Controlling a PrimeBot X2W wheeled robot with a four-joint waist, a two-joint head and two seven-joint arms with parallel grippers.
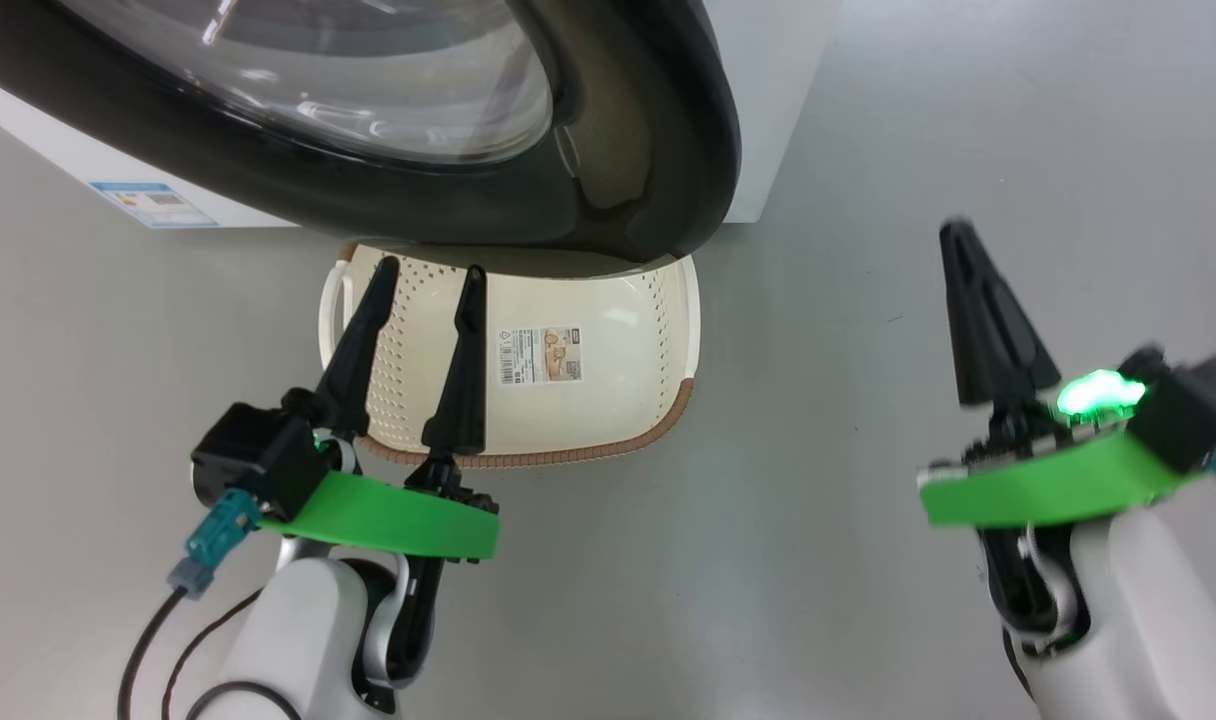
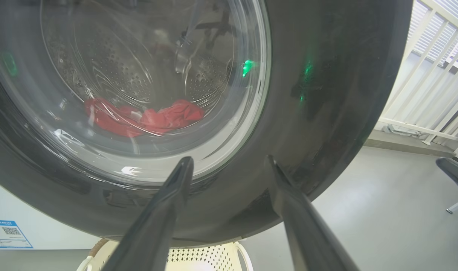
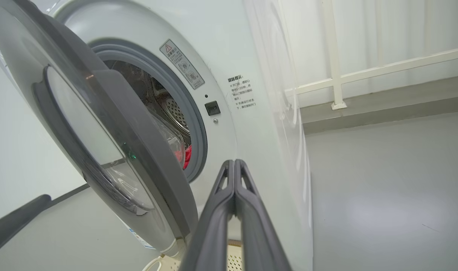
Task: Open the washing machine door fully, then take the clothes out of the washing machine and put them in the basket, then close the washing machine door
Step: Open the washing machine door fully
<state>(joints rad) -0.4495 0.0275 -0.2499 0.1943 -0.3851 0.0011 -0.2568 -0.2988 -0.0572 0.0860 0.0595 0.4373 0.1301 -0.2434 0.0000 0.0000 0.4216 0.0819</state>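
Washing machine [image 3: 259, 113]: white box, upper middle of the right wrist view.

Washing machine door [image 1: 658, 130]: stands part-open, swung off the grey ring [image 3: 197, 113] but not wide. Step in hand, as judged: the first one, opening it fully.

Basket [image 1: 608, 410]: on the floor, centre of the head view, its far rim tucked under the door's lower edge.

Left gripper [image 1: 432, 266]: lower left of the head view, fingers apart, holding nothing, pointing toward the black rim.

Right gripper [image 1: 958, 240]: right side of the head view, fingers pressed together, empty, well apart from the door.

Clothes [image 2: 146, 118]: red heap low in the drum, seen through the glass, centre-left of the left wrist view.

Next move, judged: catch the rim's free edge and sweep it wider. The gap looks too narrow for reaching in.

Writing:
- Blue label [image 2: 8, 233], lower left, carries a QR code.
- Warning sticker [image 3: 182, 64] has a red triangle.
- Printed block [image 3: 242, 94] is probably Chinese, too small to read.
- Basket sticker [image 1: 538, 355] has a barcode; the text is illegible.
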